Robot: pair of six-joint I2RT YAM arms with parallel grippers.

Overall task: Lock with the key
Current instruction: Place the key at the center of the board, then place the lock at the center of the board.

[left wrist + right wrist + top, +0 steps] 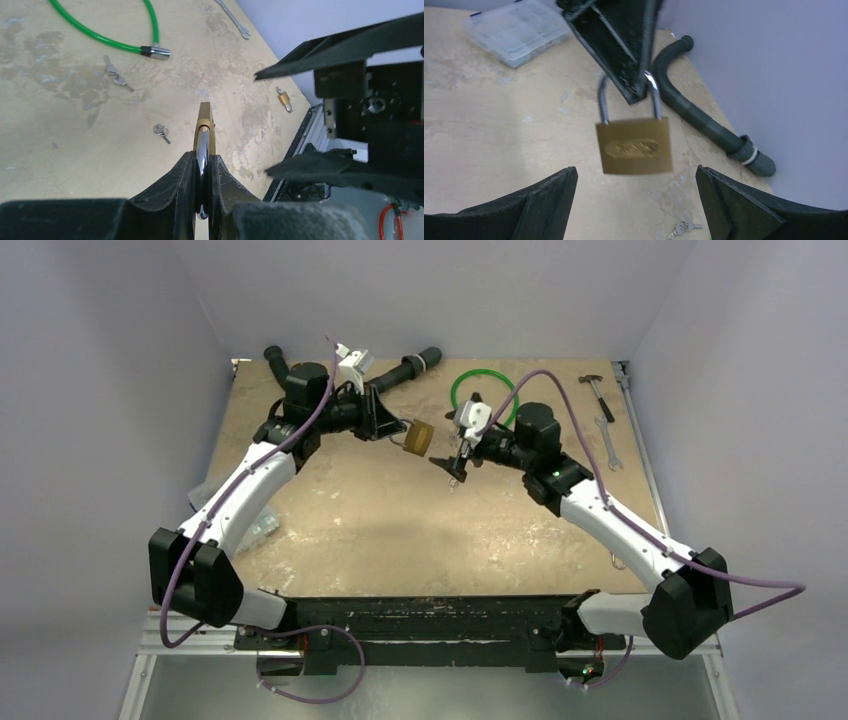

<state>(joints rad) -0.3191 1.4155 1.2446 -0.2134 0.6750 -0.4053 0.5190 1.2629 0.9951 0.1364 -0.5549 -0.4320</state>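
Note:
The lock (417,437), a brass padlock with a silver shackle, hangs above the table. My left gripper (400,430) is shut on its shackle, which shows pinched edge-on between the fingers (187,175) in the left wrist view. In the right wrist view the lock (634,146) hangs straight ahead, facing my right gripper (636,169), which is open and empty with its tips level with the lock's bottom edge. A small silver key (681,229) lies on the table below. The left wrist view shows one key (161,131) near the lock and another (116,75) farther off.
A green cable loop (483,395) lies at the back, with a dark smooth pipe (410,367) to its left. A hammer (598,390) and a wrench (608,445) lie at the right edge. A second small padlock (285,99) is on the table, and a clear plastic box (516,30) on the left side.

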